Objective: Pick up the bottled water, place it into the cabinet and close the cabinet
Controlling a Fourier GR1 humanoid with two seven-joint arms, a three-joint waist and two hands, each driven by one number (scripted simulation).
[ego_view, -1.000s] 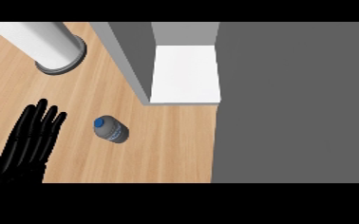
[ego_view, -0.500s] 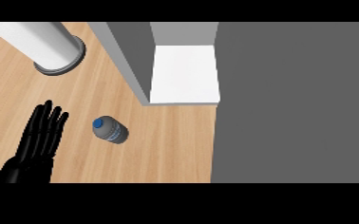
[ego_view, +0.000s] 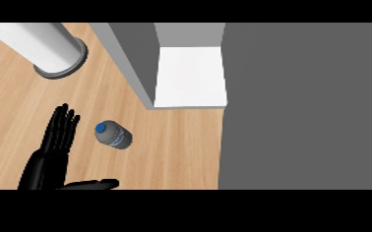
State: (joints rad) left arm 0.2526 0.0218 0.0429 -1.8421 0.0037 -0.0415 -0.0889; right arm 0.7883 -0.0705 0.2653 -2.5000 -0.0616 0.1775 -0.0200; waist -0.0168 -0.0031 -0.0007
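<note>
In the head view, the only one given, the left hand (ego_view: 45,164) comes in from the lower left edge and lies over the wooden counter (ego_view: 174,147). Its fingers (ego_view: 62,125) are straight and close together, pointing away from the robot, and the thumb (ego_view: 94,183) is stretched out sideways, so the hand is spread wide and holds nothing. This looks like a hand opened ahead of a grasp, leaving a broad gap between thumb and fingers for the bottle. The bottled water (ego_view: 112,134) stands just beside the fingers on their thumb side, apart from them, roughly level with their middle and ahead of the thumb. Its blue cap (ego_view: 100,128) is on the end nearer the fingertips. It seems to stand upright as seen from above, though I cannot be sure. Beyond the fingertips and further to the thumb side is the cabinet (ego_view: 187,34), open, with a white shelf (ego_view: 190,78) showing. A grey panel (ego_view: 134,64) runs slantwise between that shelf and the hand. Whether it is the door or a side wall I cannot tell. The open shelf is presumably where the bottle should go, and the panel looks like something to steer round on the way. Straight past the fingertips, well apart from them, stands a white cylinder (ego_view: 44,46) on a grey base. The right hand does not show. By my judgement the pick-up has not begun.
</note>
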